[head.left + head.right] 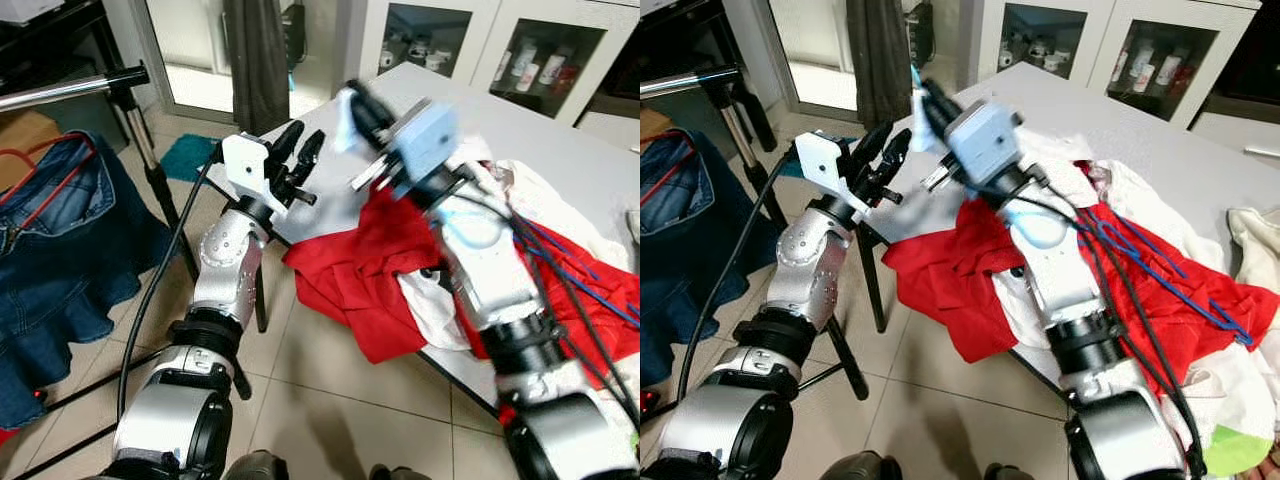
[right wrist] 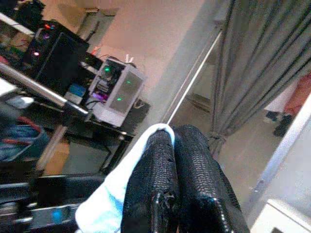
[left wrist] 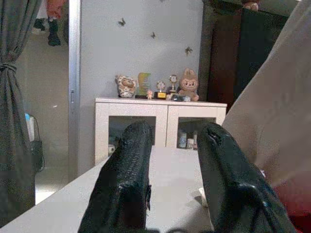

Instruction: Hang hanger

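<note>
Right gripper (image 2: 170,141) clamped shut on a small pale blue cloth (image 2: 112,194), raised over the table (image 1: 560,150) edge above the red cloth (image 1: 350,270). Left gripper (image 3: 170,160) parted and empty. Rail (image 1: 70,88) well off to the left, lying roughly crosswise, nearer the left arm. No readable writing anywhere.

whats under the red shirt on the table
The red shirt lies on the grey table, one end hanging over its edge. White cloth peeks from beneath it; anything else under there is covered.
</note>
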`<state>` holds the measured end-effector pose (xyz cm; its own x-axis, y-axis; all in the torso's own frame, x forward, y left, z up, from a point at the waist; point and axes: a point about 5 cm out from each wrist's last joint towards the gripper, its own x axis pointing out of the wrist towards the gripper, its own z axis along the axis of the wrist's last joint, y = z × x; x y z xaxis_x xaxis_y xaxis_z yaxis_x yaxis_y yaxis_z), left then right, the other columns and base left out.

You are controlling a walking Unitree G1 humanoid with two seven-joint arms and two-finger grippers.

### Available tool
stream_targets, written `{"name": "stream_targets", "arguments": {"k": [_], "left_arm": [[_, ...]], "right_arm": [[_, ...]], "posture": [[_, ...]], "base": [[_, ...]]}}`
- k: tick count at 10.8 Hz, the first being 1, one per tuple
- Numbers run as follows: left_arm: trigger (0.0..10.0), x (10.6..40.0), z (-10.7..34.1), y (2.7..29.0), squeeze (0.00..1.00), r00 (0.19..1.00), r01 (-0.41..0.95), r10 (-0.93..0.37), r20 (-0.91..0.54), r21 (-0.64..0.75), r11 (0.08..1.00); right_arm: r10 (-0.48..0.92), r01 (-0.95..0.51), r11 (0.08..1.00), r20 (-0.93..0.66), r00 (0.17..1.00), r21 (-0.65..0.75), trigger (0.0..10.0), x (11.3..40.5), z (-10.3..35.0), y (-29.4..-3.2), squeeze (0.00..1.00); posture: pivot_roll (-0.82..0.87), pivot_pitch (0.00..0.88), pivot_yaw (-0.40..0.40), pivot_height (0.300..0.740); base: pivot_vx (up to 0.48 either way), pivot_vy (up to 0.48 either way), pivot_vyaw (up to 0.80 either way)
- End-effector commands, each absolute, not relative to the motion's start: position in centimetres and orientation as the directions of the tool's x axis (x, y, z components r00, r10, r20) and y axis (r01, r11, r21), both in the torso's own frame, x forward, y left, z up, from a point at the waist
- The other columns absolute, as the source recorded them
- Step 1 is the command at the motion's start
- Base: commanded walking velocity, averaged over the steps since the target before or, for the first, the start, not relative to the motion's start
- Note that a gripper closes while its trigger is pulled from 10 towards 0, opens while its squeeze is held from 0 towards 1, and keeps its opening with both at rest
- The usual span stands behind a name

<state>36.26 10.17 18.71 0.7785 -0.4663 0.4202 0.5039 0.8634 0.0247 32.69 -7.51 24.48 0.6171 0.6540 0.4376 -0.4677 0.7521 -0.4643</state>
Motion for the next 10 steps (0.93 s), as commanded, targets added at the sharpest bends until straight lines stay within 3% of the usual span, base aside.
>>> {"name": "stream_targets", "arguments": {"k": [1,3,7,10], "left_arm": [[10.0,36.2,20.0,9.6,0.00,0.735,0.531,-0.503,0.454,0.076,0.844],[10.0,35.8,21.0,8.7,0.00,0.690,0.558,-0.535,0.487,0.112,0.822],[10.0,35.8,21.8,8.2,0.00,0.667,0.575,-0.544,0.509,0.112,0.810],[10.0,35.9,21.1,8.5,0.00,0.688,0.568,-0.549,0.475,0.119,0.815]], "right_arm": [[0.680,-0.479,0.728,0.427,0.595,-0.491,8.1,32.3,24.6,-6.9,0.00],[0.707,-0.505,0.700,0.388,0.591,-0.505,8.5,32.0,23.9,-6.1,0.00],[0.667,-0.475,0.734,0.386,0.637,-0.485,8.0,32.5,24.0,-6.1,0.00],[0.366,-0.277,0.929,0.483,0.795,-0.247,8.2,35.2,26.3,-10.7,0.00]], "posture": [[0.07,0.009,0.011,0.740],[0.07,0.009,0.011,0.740],[0.07,0.009,0.010,0.740],[0.07,0.005,0.014,0.740]], "base": [[0.000,0.000,0.00],[0.000,0.000,0.00],[0.000,0.000,0.00],[0.000,0.000,0.00]]}}
